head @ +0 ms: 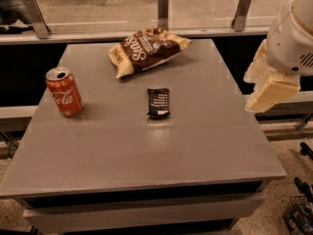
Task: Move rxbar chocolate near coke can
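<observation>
The rxbar chocolate is a small flat black wrapper with white print. It lies near the middle of the grey table. The coke can is red with white script and a silver top. It stands upright near the table's left edge, well to the left of the bar. My gripper hangs from the white arm at the right, just beyond the table's right edge. It is above table height, far from the bar, and holds nothing.
A large brown chip bag lies at the back of the table, behind the bar. A glass barrier with metal posts runs along the far side. A wire basket sits on the floor at the lower right.
</observation>
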`<state>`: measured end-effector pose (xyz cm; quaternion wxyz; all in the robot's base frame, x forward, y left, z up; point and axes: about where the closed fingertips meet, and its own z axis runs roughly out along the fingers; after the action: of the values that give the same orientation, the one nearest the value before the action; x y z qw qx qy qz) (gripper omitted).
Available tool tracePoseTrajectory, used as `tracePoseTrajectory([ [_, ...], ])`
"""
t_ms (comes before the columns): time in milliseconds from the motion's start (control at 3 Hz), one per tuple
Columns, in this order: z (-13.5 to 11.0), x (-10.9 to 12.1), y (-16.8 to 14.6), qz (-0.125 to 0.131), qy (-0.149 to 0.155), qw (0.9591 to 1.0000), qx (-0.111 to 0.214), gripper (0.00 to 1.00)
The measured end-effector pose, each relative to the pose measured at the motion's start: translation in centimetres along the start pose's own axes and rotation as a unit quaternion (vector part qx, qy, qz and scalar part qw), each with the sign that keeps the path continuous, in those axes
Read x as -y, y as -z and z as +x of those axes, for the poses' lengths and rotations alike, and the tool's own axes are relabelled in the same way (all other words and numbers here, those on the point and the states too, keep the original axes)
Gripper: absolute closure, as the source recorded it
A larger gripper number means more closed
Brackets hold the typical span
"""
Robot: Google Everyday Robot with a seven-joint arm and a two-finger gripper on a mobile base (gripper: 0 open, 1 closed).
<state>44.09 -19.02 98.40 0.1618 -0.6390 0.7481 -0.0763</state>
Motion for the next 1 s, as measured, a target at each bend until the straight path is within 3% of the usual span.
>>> tracePoseTrajectory([
  [667,-2.6,-0.3,-1.5,0.026,0.052,0.9976,-0.037,0.96],
  [1000,-3.6,-0.1,-2.9,0.027,0.074,0.9958,-0.047,1.00],
])
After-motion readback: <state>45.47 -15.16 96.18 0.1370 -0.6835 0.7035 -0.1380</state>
